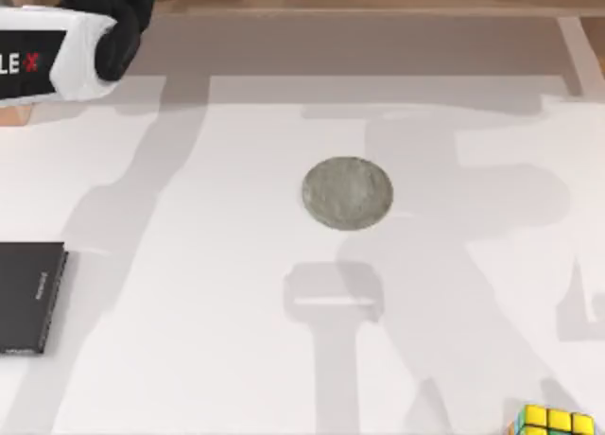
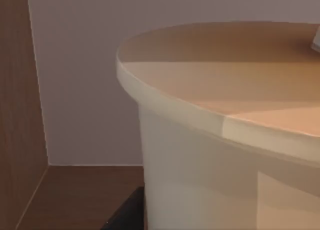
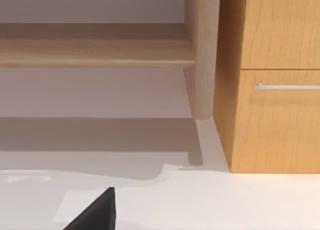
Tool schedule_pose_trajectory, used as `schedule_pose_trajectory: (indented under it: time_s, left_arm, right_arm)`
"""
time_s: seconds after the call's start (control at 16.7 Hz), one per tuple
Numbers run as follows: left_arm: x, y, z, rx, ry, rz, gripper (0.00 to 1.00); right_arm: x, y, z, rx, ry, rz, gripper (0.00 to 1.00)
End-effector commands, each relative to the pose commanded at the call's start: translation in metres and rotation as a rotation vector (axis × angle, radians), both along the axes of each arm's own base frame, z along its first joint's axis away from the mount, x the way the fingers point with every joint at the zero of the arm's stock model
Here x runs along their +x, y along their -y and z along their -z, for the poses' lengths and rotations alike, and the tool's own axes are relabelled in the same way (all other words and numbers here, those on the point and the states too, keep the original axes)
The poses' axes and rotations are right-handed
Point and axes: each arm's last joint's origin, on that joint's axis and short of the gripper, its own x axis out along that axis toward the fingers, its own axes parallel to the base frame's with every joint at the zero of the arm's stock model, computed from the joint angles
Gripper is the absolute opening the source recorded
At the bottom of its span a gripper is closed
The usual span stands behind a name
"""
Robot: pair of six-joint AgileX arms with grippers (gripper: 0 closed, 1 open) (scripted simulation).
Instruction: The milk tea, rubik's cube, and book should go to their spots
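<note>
Rubik's cube (image 1: 556, 422): I see yellow and green squares with black edges, cut off by the frame's lower edge.
Place: on the white worktop (image 1: 189, 359), well off from the grey round disc (image 1: 347, 193), toward the near right corner.
Black slab (image 1: 28, 298): flat, left of the disc at the worktop's edge.
Left arm (image 1: 80, 38): far left corner, well apart from the cube.
Pincer state: I cannot tell for either arm.

The top view looks straight down on the white table (image 1: 189, 340). The left wrist view faces the round lid and side of the milk tea cup up close. The right wrist view looks level across the table toward a wooden cabinet (image 3: 275, 90).
</note>
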Motion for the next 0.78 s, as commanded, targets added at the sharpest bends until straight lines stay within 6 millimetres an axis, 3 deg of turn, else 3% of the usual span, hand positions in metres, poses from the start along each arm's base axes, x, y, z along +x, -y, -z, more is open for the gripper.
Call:
schedule_pose_trajectory:
  time_s: [0.24,0.78]
  left_arm:
    - [-0.008,0.002,-0.003,0.0,0.004,0.002,0.0]
    - [-0.065,-0.001,-0.009,0.003,-0.006,0.003,0.0]
  right_arm:
    - [0.0,0.0,0.0,0.0,0.0,0.0,1.0]
    - [0.0,0.0,0.0,0.0,0.0,0.0,1.0]
